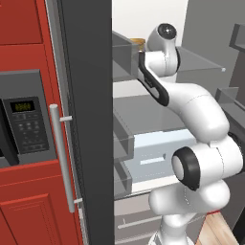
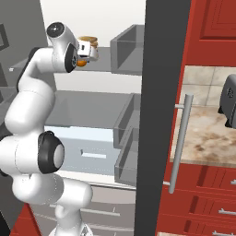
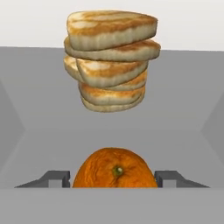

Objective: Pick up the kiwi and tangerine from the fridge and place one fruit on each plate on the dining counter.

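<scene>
- Orange skin fills the bottom of my hand view: the tangerine (image 3: 114, 171) sits right between the two finger tips (image 3: 54, 178), stem end facing the camera.
- I judge the gripper (image 3: 113, 179) spread around the fruit. A tip stands just beside each flank, but I cannot tell from these views whether they are pressing on it yet.
- From the right base view, I see the gripper (image 2: 87, 50) reached into the fridge (image 2: 161, 92) at the upper shelf (image 2: 103, 60), with a sliver of orange (image 2: 82, 62) just under the hand.
- Behind the tangerine on that shelf stands a stack of pancakes (image 3: 110, 59), near but apart from the fruit. I would keep the hand from nudging it on the way out.
- From the left base view, the arm (image 1: 191, 105) stretches past the open door (image 1: 88, 119) and hides the hand; a bit of the stack (image 1: 138, 43) peeks out above it.
- Progress, as I read it: early. The door is open and the first fruit is framed for a grasp, but nothing looks lifted.
- Left to do: close on the tangerine, pull it out, drive to the dining surface and set it on a plate, then return for the kiwi and put it on the other plate.
- I have not spotted the kiwi from here, so finding it is part of what remains.
</scene>
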